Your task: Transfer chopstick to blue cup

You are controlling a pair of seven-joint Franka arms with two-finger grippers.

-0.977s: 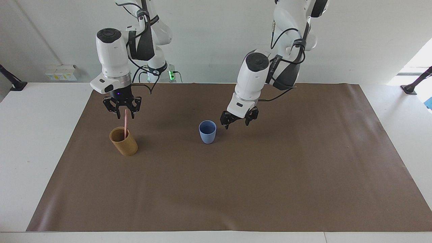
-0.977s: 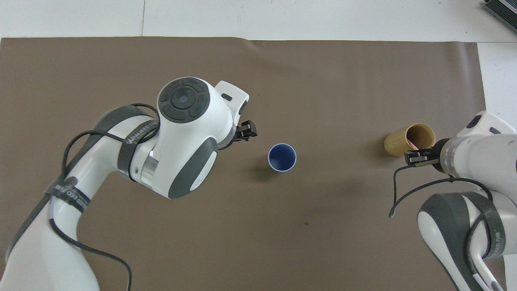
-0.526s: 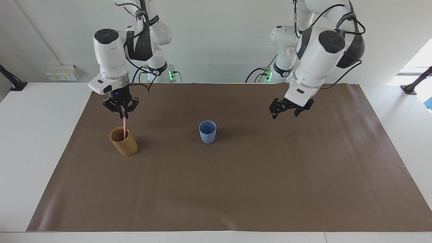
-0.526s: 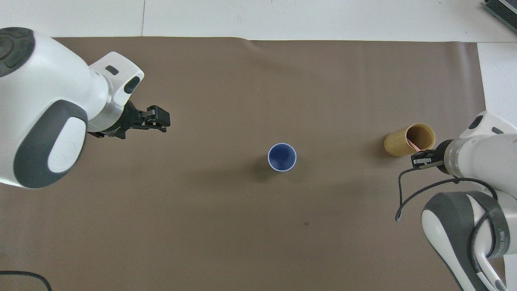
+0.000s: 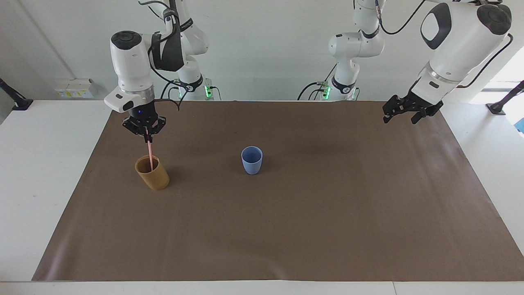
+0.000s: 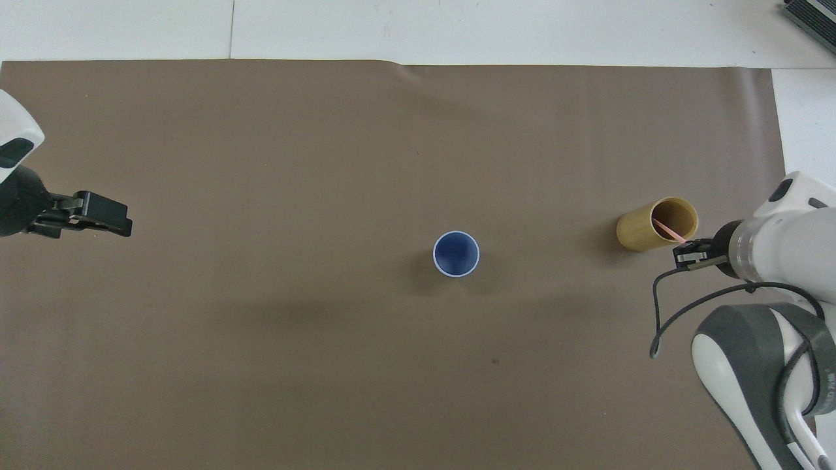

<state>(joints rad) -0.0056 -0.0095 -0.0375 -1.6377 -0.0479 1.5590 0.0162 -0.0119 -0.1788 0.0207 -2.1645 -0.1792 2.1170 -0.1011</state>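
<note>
1. Two Franka arms stand at one long edge of a worktop (image 5: 49,172) covered by a brown mat (image 5: 286,229).
2. The right hand (image 5: 146,137) hangs over the tan cup (image 5: 152,172), its fingertips pressed together on the top end of the pale-pink chopstick (image 5: 150,152).
3. The chopstick runs almost straight down from that pinch. Its lower end is inside the tan cup, so it is not yet clear of the rim.
4. The tan cup stands upright on the mat toward the right arm's end of the worktop.
5. The blue cup (image 5: 251,159) stands upright and empty near the middle of the mat, well apart from the tan cup.
6. The left hand (image 5: 403,113) waits in the air over the mat at the left arm's end, about midway between the long edges. Its fingers are spread and it holds nothing.
7. The step in hand looks like drawing the chopstick out of the tan cup.
8. To do it well, lift straight up until the lower tip clears the rim. Moving sideways too soon could drag the upright cup over.
9. Then keep the stick vertical, carry it over the blue cup's mouth, lower the tip inside, and only then let go.
</note>
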